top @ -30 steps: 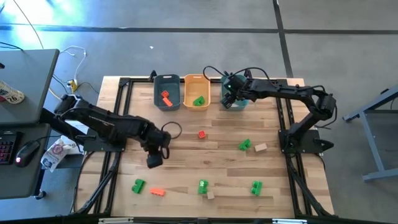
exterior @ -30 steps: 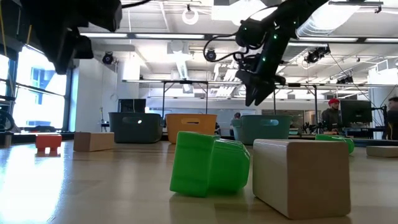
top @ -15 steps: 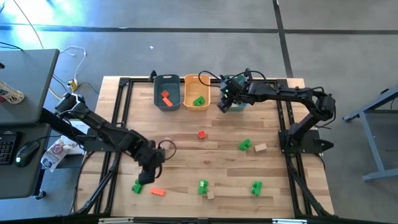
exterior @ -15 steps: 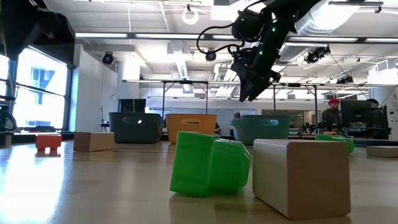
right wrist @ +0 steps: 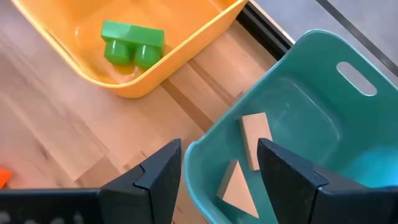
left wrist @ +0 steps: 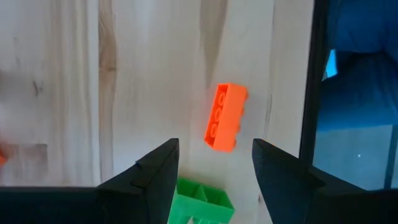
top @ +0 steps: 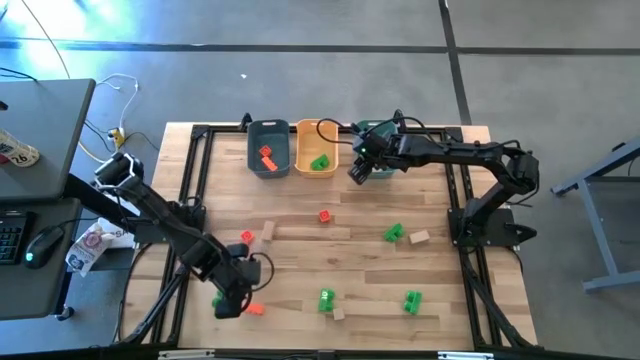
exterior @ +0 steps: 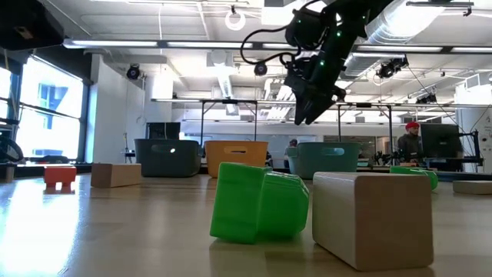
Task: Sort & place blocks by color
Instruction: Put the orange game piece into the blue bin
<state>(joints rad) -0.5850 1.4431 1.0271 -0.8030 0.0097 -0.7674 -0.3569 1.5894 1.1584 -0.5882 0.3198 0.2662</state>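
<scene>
My left gripper (top: pixel 232 300) (left wrist: pixel 214 155) is open, near the table's near-left corner. It points down over a green block (left wrist: pixel 200 199) (top: pixel 219 300), which shows between its fingers; a red-orange block (left wrist: pixel 224 117) (top: pixel 255 309) lies flat just beyond. My right gripper (top: pixel 358 172) (right wrist: pixel 219 155) (exterior: pixel 307 108) is open and empty, raised over the near-left rim of the teal bin (right wrist: pixel 292 112) (top: pixel 382 128). Two tan blocks (right wrist: pixel 255 148) lie in that bin. The orange-yellow bin (top: pixel 317 148) holds a green block (right wrist: pixel 132 42), and the blue-grey bin (top: pixel 268 148) a red and a red-orange one (top: pixel 266 156).
Loose blocks lie on the table: red (top: pixel 325 215), red-orange (top: pixel 246 237), tan (top: pixel 268 230), green (top: pixel 393 233), tan (top: pixel 419 237), green (top: pixel 326 299), tan (top: pixel 338 314), green (top: pixel 412 300). A desk with mouse and keyboard stands off the left edge. People show in the room beyond.
My left gripper has swung from mid-table toward the near edge and a little left, coming over the green and red-orange blocks; a tan and a red-orange block that it covered now show. My right gripper has drifted slightly left and nearer, off the teal bin's middle.
</scene>
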